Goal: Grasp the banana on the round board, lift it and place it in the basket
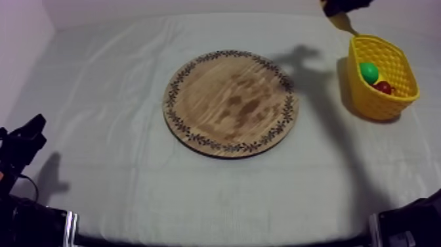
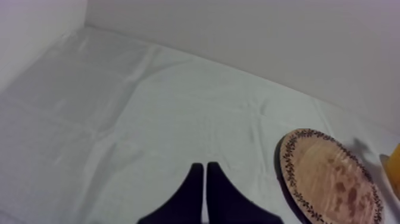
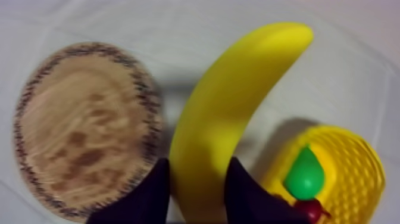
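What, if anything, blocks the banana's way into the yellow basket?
Nothing visible does. The right pincer holds the banana near the yellow basket, whose top is open; a pear and a small red fruit lie inside.

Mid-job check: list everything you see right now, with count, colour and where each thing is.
wooden board: 1, brown with a dark patterned rim, middle of the table, nothing on it
banana: 1, yellow, held off the table near the basket
yellow basket: 1, yellow, right side of the table
pear: 1, green, inside the basket
small red fruit: 1, red, inside the basket beside the pear
cloth: 1, grey-white, covering the table
left gripper: 1, black, shut on nothing, low at the left side
right gripper: 1, black, shut on the banana, by the basket
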